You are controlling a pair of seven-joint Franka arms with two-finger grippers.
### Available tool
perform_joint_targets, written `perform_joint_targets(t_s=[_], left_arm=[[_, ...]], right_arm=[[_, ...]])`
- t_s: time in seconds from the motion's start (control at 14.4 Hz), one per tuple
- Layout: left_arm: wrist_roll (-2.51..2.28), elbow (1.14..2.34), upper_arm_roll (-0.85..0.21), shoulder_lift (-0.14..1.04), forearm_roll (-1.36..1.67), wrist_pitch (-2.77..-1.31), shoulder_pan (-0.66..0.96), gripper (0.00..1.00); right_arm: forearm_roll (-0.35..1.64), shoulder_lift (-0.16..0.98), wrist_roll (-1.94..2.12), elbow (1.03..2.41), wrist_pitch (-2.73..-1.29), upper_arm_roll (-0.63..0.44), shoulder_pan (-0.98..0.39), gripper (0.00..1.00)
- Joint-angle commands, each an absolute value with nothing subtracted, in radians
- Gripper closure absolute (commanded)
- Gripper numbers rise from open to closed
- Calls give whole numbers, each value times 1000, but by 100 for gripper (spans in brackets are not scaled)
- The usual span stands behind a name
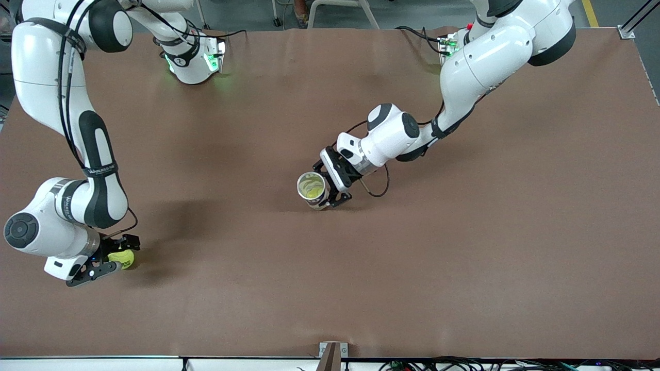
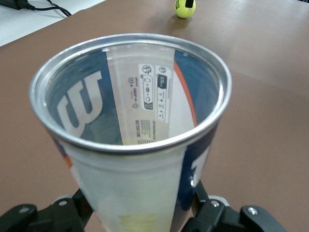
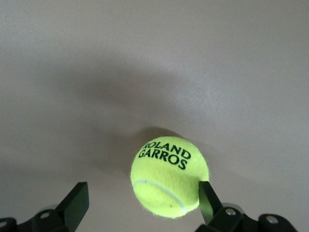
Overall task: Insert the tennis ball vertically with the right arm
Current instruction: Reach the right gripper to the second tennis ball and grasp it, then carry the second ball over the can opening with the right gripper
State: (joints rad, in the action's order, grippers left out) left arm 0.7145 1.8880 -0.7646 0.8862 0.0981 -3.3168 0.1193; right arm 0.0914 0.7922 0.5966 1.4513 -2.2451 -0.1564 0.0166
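- My right claw (image 1: pixel 114 255) sits low at the right arm's end of the table, spread as wide as it goes, with the tennis ball (image 1: pixel 121 258) between its fingers.
- In the right wrist view the ball (image 3: pixel 169 176) rests on the table (image 3: pixel 154 63), touching one finger (image 3: pixel 206 199); the other finger (image 3: pixel 77 203) stands clear of it, so I have no grip on it.
- The print on the ball reads ROLAND GARROS, facing up toward the wrist camera.
- Out from there, toward the middle of the table, my left claw (image 1: pixel 330 189) is clamped partway shut on a tennis ball can (image 1: pixel 312 189).
- The can (image 2: pixel 140 140) stands with its open mouth up, metal rim on top, blue and white label showing through the clear wall.
- From the left wrist view I see the ball (image 2: pixel 185 8) well apart from the can, small against the brown tabletop.
- Both claws are well apart from each other.
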Motion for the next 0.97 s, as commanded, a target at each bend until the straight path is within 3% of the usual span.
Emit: perform_joint_targets(t_s=[0.0, 0.28, 0.42, 0.49, 0.69, 0.76, 0.9], left_arm=[[724, 1887, -775, 888, 97, -3333, 115, 20], [724, 1888, -773, 888, 97, -3333, 115, 20], [724, 1888, -773, 890, 100, -3333, 115, 20], [724, 1887, -773, 890, 100, -3333, 115, 20], [724, 1887, -773, 890, 97, -3333, 115, 20], [724, 1887, -773, 890, 100, -3333, 115, 20], [724, 1887, -773, 890, 100, -3333, 115, 20]], right_arm=[[72, 819, 634, 1442, -2270, -137, 43, 0], [74, 827, 667, 1440, -2293, -137, 44, 2], [74, 827, 669, 1440, -2293, -135, 44, 10], [72, 827, 669, 1440, -2293, -137, 44, 21], [69, 827, 673, 1436, -2289, -137, 40, 69], [72, 821, 672, 1434, -2281, -137, 38, 77], [87, 796, 667, 1433, -2219, -130, 28, 80]])
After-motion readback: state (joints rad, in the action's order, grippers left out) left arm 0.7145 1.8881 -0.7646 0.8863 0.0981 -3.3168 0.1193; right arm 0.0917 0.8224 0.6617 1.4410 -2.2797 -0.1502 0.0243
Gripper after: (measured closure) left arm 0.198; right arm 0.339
